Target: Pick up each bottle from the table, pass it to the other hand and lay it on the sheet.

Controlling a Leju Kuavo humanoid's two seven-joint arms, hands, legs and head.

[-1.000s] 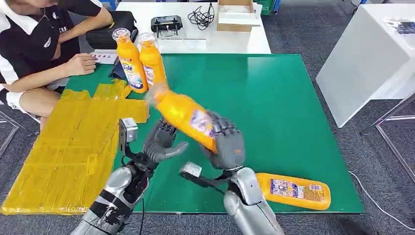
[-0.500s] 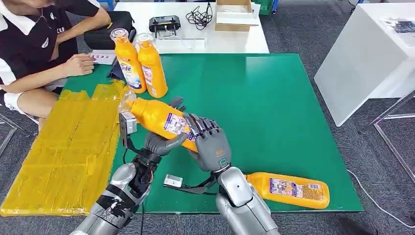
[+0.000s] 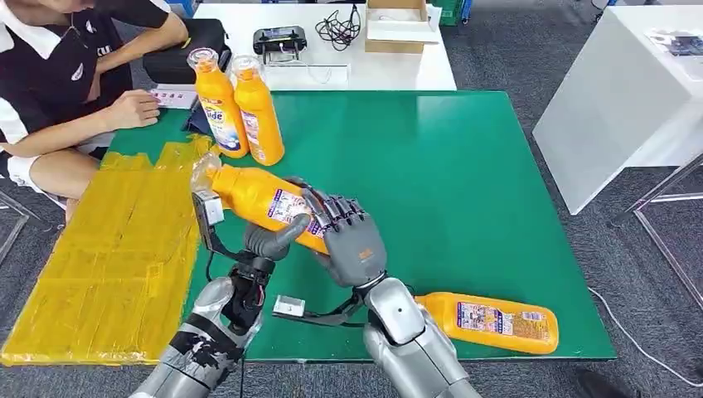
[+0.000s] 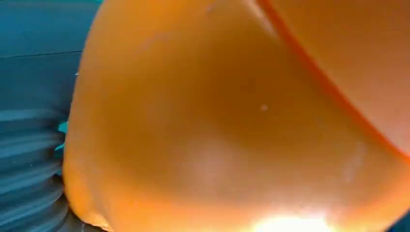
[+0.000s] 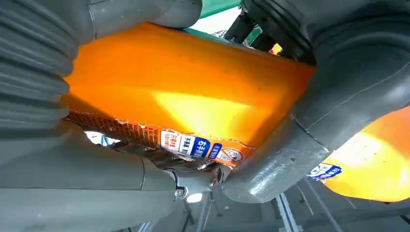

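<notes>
An orange bottle (image 3: 257, 199) hangs over the green table's left part, tilted, with its clear cap toward the yellow sheet (image 3: 108, 249). My right hand (image 3: 352, 245) grips its lower end, and my left hand (image 3: 269, 240) wraps it from below, thumb across the body. Up close the bottle's orange body (image 4: 217, 121) sits right against my left palm. The same bottle (image 5: 193, 96) lies clamped between my right hand's thumb and fingers. Another orange bottle (image 3: 489, 322) lies flat near the table's front right edge. Two more (image 3: 217, 104) (image 3: 257, 112) stand upright at the back left.
A person (image 3: 58, 83) sits at the back left, one hand resting by the sheet's far end. The green table (image 3: 448, 166) has free room on its right half. A white table (image 3: 613, 91) stands to the right, and a white desk with boxes and cables (image 3: 348, 50) behind.
The held bottle has swung down and to the left, its cap now over the sheet's edge. My left hand has closed around it while my right hand kept its grip.
</notes>
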